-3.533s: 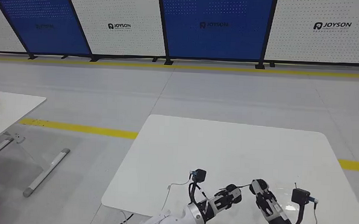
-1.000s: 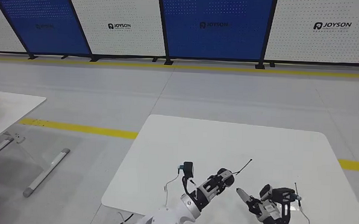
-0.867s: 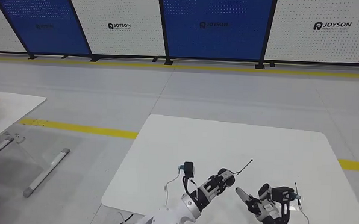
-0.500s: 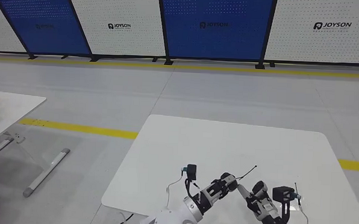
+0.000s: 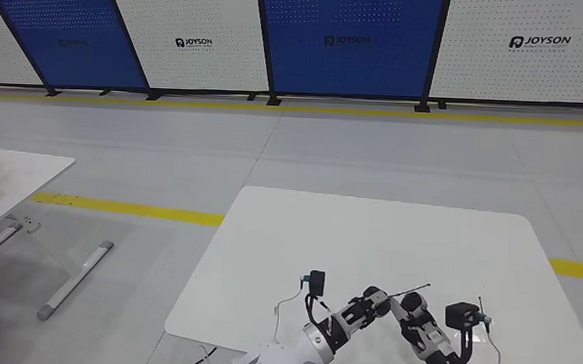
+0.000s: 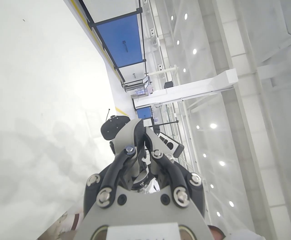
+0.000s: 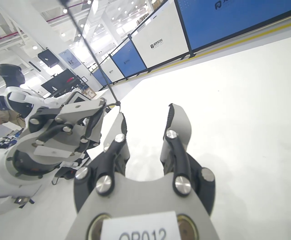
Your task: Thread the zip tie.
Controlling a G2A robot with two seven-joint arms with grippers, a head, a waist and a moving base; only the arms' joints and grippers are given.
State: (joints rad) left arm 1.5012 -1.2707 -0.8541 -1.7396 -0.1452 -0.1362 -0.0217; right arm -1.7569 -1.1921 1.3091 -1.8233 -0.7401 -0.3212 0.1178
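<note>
The zip tie (image 7: 91, 51) is a thin black strap. My left gripper (image 7: 103, 106) is shut on its lower end, and the rest rises free into the air. From above, the zip tie (image 5: 414, 291) slants up and right from the left gripper (image 5: 382, 300). My right gripper (image 7: 147, 118) is open, with nothing between its fingers; one fingertip (image 7: 120, 120) sits right beside the tie's held end. In the top view the right gripper (image 5: 404, 303) is tight against the left one, near the table's front edge. The left wrist view has its own gripper (image 6: 141, 130) shut.
The white table (image 5: 368, 234) stretches bare beyond both grippers, its front edge just behind them. A second table (image 5: 18, 175) stands off to the left across the floor. Blue and white partition panels (image 5: 347, 42) line the far side.
Both arms have drawn together near the front edge. The left gripper carried the zip tie right and nearer, and the right gripper dipped beside it. The tie now tilts further right.
</note>
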